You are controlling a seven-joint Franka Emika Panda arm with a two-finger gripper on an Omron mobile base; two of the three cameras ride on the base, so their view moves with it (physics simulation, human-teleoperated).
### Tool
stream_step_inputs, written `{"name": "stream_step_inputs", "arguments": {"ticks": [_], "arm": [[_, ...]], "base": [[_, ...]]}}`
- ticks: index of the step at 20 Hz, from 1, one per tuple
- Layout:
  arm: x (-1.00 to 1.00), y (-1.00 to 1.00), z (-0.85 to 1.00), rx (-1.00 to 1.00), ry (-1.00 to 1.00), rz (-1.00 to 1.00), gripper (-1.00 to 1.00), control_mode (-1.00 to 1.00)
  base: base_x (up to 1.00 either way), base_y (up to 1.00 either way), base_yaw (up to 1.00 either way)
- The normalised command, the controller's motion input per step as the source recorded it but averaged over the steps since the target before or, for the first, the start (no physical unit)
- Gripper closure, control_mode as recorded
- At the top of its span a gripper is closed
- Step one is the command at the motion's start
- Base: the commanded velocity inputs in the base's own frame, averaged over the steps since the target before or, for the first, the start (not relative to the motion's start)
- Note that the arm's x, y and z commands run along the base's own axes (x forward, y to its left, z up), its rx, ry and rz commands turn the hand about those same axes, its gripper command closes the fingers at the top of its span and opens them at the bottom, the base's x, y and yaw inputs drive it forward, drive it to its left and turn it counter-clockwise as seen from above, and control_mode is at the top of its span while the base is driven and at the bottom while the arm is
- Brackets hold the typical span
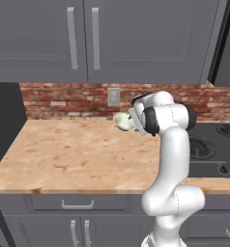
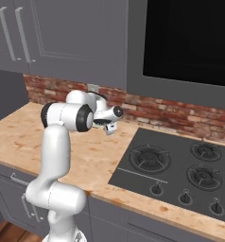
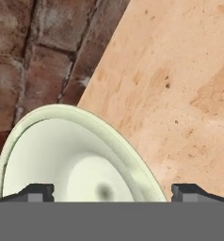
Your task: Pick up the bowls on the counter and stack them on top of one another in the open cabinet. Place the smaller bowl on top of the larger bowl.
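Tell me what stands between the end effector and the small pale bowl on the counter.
Nothing visible does. In the hand view the smaller bowl sits straight ahead of the open end effector, its cream inside showing between the two fingertips, with bare counter beside it and the brick backsplash behind.

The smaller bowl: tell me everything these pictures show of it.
The smaller bowl is round, pale greenish-white outside and cream inside, smooth and glossy like glazed ceramic. It sits on the counter close to the brick backsplash, partly hidden behind the arm in the left base view. The open gripper brackets it from above; contact cannot be judged.
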Motion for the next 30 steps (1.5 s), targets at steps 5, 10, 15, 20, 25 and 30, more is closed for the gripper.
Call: {"name": "stream_step_inputs", "arguments": {"ticks": [5, 10, 15, 20, 25, 30], "arm": [[0.0, 0.34, -0.62, 0.0, 0.0, 0.06, -1.0, -1.0], [0.0, 0.35, -0.56, 0.0, 0.0, 0.05, 1.0, -1.0], [0.0, 0.28, -0.42, 0.0, 0.0, 0.04, 1.0, -1.0], [0.0, 0.22, -0.28, 0.0, 0.0, 0.02, 1.0, -1.0], [0.0, 0.21, -0.23, 0.0, 0.0, 0.02, 1.0, -1.0], [-0.26, 0.13, -0.06, 0.01, -0.01, 0.02, 1.0, -1.0]], "base": [[0.0, 0.0, 0.0], [0.0, 0.0, 0.0], [0.0, 0.0, 0.0], [0.0, 0.0, 0.0], [0.0, 0.0, 0.0], [0.0, 0.0, 0.0]]}}
